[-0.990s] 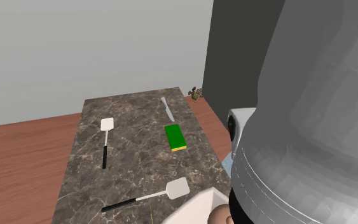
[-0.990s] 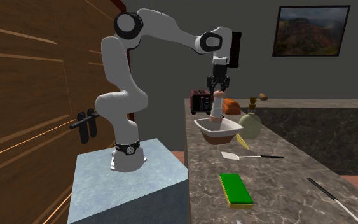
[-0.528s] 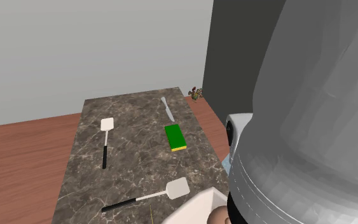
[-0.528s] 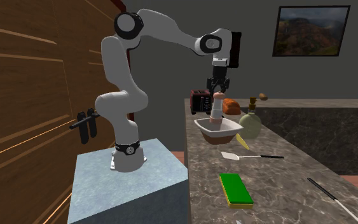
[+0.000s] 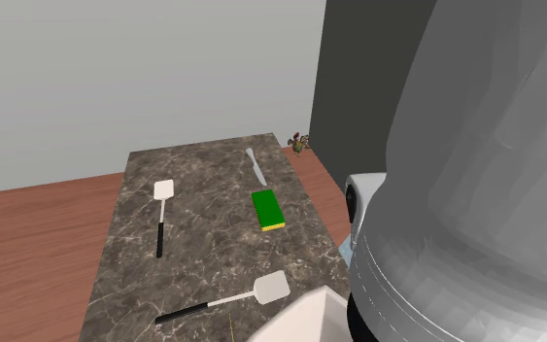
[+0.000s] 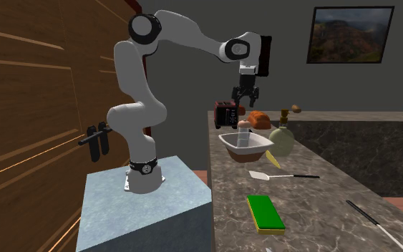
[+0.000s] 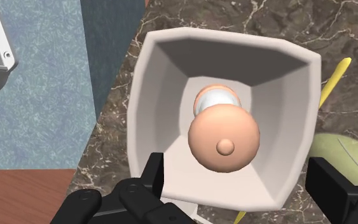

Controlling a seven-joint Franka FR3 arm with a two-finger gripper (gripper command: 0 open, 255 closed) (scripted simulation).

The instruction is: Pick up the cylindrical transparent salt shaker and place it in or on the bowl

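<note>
The gripper [image 6: 247, 104] hangs spread wide, holding nothing, directly above the peach-capped cylindrical salt shaker [image 7: 224, 136]. The shaker stands upright inside the white square-rimmed bowl [image 7: 151, 95] on the dark marbled desk [image 6: 314, 207]. It looks light, rigid and smooth, so probably slippery; its straight body below the round cap offers the surest hold.
</note>
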